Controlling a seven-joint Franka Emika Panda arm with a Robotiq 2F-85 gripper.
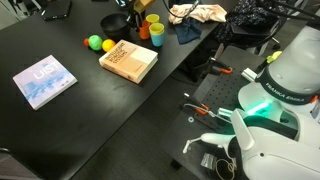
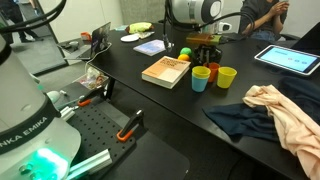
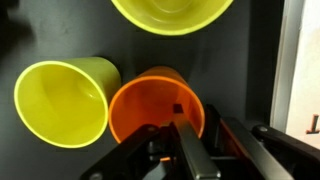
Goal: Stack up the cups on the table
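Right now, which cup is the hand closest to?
The orange cup: the hand has one finger inside its rim. The yellow-green cup and yellow cup sit clear of the hand.

Exterior view, elevated: looks down across the counter [image 1: 80, 110] from beside the robot base [image 1: 285, 90]. The cups [image 1: 150, 28] sit far off and small.

Exterior view, lower: stands close by the base [image 2: 30, 120] and faces along the counter [image 2: 200, 140]. The cups [image 2: 212, 74] are at middle distance.

Both exterior views share the base, the brown book [image 1: 128, 63] [image 2: 166, 71] and the cups.

Wrist view: very near, looking straight down into the cup mouths [image 3: 155, 100]. The claw [image 3: 190, 150] enters from the bottom edge.
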